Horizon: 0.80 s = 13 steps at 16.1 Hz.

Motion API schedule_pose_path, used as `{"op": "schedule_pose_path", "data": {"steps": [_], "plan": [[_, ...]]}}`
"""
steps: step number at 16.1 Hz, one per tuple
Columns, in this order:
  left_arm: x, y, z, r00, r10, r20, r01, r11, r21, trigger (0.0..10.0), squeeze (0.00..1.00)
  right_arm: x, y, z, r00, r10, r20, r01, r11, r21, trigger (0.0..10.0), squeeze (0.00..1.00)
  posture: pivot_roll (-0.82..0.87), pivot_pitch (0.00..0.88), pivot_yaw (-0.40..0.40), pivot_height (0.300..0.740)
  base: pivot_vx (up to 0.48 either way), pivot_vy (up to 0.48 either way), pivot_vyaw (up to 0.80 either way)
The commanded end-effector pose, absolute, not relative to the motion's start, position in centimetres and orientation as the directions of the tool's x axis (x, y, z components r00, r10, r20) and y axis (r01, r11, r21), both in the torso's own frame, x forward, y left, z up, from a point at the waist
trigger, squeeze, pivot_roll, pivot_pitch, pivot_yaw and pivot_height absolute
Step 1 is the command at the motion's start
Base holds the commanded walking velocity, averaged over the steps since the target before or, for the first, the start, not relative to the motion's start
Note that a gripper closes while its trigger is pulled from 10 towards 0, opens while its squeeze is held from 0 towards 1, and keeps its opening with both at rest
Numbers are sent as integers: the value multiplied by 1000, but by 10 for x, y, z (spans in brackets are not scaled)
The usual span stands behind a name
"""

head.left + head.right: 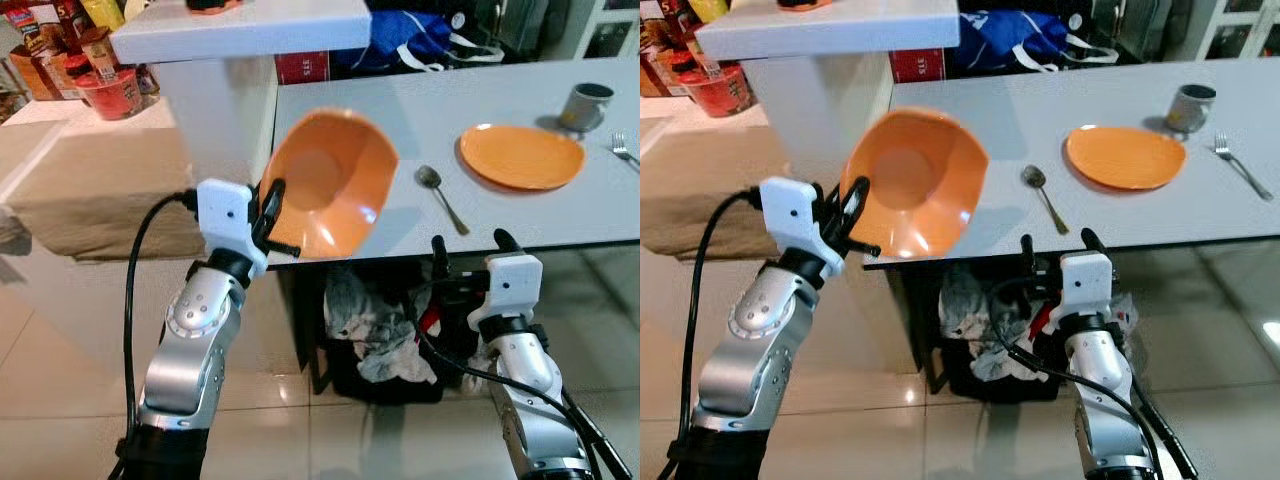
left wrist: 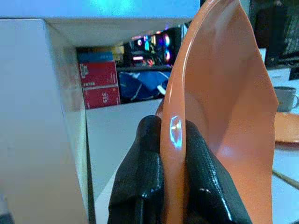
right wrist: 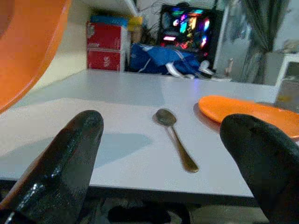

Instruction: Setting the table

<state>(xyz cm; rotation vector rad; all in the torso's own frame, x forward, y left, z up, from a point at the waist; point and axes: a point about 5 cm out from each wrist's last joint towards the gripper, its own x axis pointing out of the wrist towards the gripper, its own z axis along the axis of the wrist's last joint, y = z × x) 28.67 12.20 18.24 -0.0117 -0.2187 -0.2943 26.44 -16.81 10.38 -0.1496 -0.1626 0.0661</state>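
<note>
Your left gripper (image 1: 272,215) pinches the rim of the orange bowl (image 1: 330,182), holding it tilted above the near left corner of the grey table (image 1: 420,110). Your right gripper (image 1: 468,243) sits fingers wide apart and empty, just above table height at the near table edge, near the spoon (image 1: 441,197) and orange plate (image 1: 521,156).

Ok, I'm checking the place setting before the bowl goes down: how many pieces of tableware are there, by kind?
Bowls: 1, the orange bowl held by the left gripper
Plates: 1, the orange plate
Spoons: 1
Forks: 1
Mugs: 1
Total: 5
</note>
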Motion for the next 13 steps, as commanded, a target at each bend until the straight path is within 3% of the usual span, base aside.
{"op": "schedule_pose_path", "data": {"steps": [1,13], "plan": [[287,125,189,932,-273,238,276,961,24,0,0,265,-162,106,981,98,166,-72,985,-155,10000,0,-160,0,103,722,262,-401,0],[296,128,184,940,-269,208,267,963,37,0,0,262,-161,104,982,103,157,-78,985,-155,10000,0,-165,0,105,722,259,-401,0]]}}
